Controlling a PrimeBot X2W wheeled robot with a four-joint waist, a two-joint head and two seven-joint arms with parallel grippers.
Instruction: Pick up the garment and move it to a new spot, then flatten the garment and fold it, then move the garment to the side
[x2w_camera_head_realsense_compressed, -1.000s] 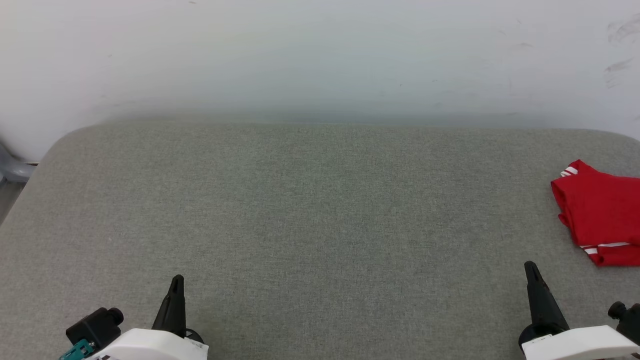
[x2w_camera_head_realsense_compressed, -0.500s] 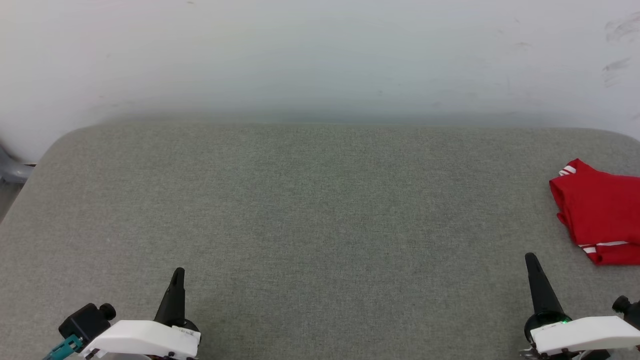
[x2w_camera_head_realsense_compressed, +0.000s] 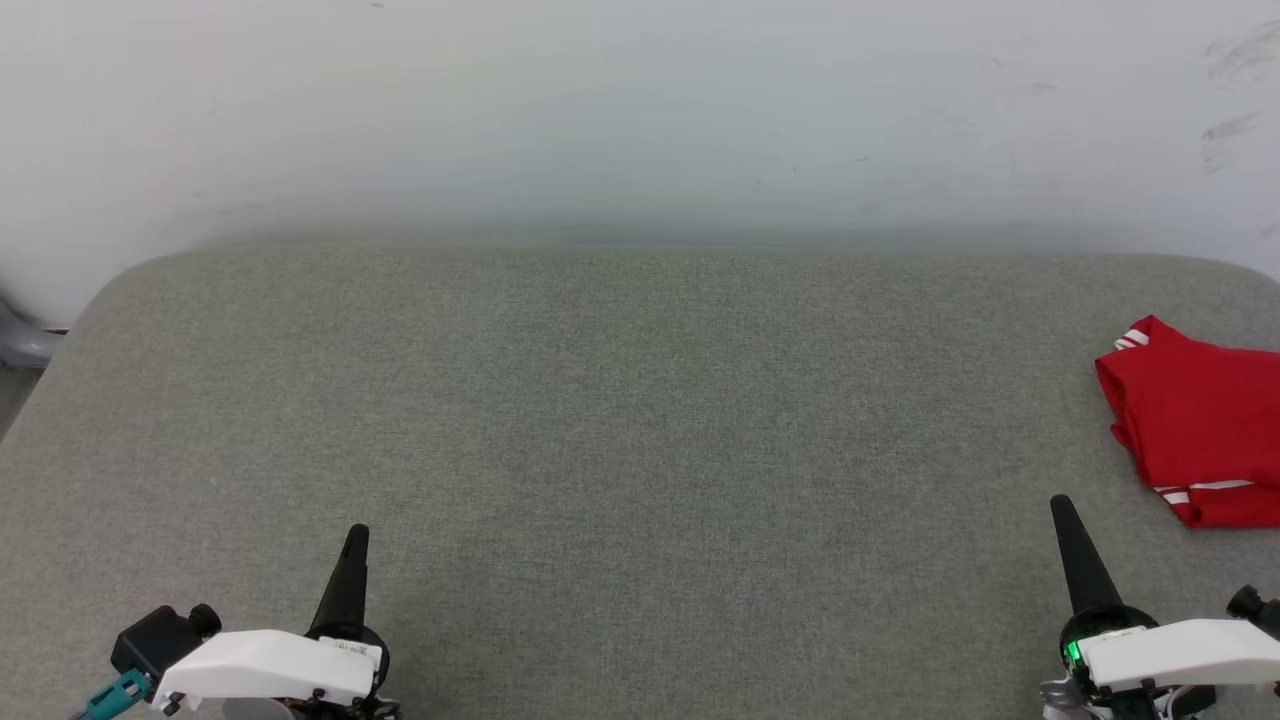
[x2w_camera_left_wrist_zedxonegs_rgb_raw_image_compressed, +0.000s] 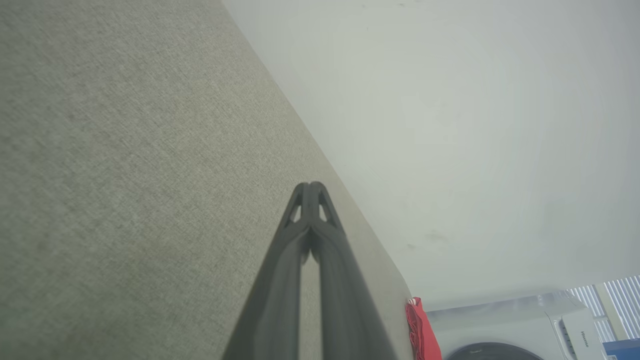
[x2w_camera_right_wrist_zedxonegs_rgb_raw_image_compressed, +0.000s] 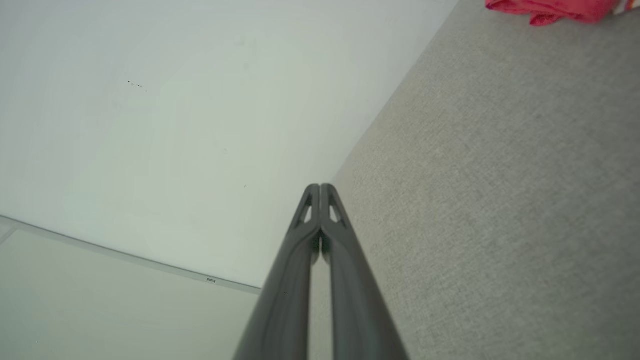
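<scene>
The garment (x2w_camera_head_realsense_compressed: 1195, 420) is a folded red shirt with red-white stripe trim, lying at the far right edge of the grey padded table (x2w_camera_head_realsense_compressed: 620, 400); part of it runs out of the head view. A sliver of the garment (x2w_camera_left_wrist_zedxonegs_rgb_raw_image_compressed: 420, 330) shows in the left wrist view and its edge (x2w_camera_right_wrist_zedxonegs_rgb_raw_image_compressed: 550, 9) in the right wrist view. My left gripper (x2w_camera_head_realsense_compressed: 355, 535) hovers at the lower left, shut and empty, tips together (x2w_camera_left_wrist_zedxonegs_rgb_raw_image_compressed: 310, 186). My right gripper (x2w_camera_head_realsense_compressed: 1058, 505) is at the lower right, shut and empty (x2w_camera_right_wrist_zedxonegs_rgb_raw_image_compressed: 320, 186), a short way in front and left of the garment.
A pale wall (x2w_camera_head_realsense_compressed: 640, 110) rises behind the table's far edge. A white washing machine (x2w_camera_left_wrist_zedxonegs_rgb_raw_image_compressed: 525, 325) stands past the table's right end. A grey object (x2w_camera_head_realsense_compressed: 15, 340) pokes in at the table's left corner.
Both grippers' tips have crept slightly up the head view, with the grippers turning at about the same height. The garment stays where it lies.
</scene>
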